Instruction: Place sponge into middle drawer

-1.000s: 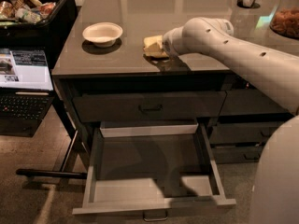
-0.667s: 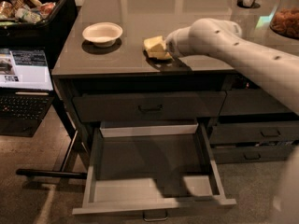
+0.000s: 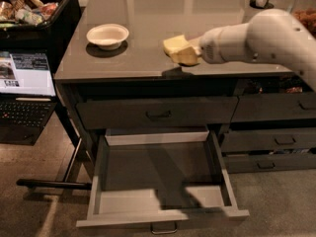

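Note:
The pale yellow sponge (image 3: 178,49) hangs a little above the grey countertop (image 3: 148,14), near its front edge, and casts a shadow beneath it. My gripper (image 3: 193,52), at the end of the white arm (image 3: 256,38) reaching in from the right, is shut on the sponge's right side. The middle drawer (image 3: 98,181) stands pulled out wide open below, with lighter grey inner sides and a small silvery loop handle (image 3: 164,227) on its front. Nothing lies in it. The sponge is above and behind the drawer's opening.
A round white bowl (image 3: 107,35) sits on the counter to the left of the sponge. The top drawer front (image 3: 157,113) with a dark handle is shut. Narrower dark drawers (image 3: 276,141) are at right. An open laptop (image 3: 24,78) and a black bin (image 3: 34,6) stand at left.
The sponge has come up off the counter in the gripper and moved a little right and toward the front edge. The arm has drawn back to the right.

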Tool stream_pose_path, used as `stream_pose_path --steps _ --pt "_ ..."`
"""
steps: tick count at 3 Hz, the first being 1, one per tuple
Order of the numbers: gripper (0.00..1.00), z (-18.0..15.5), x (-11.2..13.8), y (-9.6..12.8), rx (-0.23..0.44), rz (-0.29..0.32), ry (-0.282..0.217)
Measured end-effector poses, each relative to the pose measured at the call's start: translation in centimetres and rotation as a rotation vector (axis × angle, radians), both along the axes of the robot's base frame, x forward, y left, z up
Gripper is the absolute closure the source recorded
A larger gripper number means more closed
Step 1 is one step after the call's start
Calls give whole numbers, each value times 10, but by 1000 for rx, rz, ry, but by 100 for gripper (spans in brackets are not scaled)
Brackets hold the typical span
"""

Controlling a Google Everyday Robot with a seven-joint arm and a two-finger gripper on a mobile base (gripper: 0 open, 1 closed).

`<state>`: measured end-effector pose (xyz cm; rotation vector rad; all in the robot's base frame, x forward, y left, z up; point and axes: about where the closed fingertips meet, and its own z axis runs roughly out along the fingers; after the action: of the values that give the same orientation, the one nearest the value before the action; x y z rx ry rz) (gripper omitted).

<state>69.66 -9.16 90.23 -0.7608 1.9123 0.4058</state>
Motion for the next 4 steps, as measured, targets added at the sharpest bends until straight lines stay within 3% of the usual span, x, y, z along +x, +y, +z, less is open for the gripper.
stream_pose_path --steps 1,2,3,4 --pt "100 -3 -42 -22 -47 105 44" --pt "100 -46 -80 -40 -101 193 180" --pt "100 -118 -110 -52 -117 231 349" --pt "100 -205 -136 -44 -130 253 519"
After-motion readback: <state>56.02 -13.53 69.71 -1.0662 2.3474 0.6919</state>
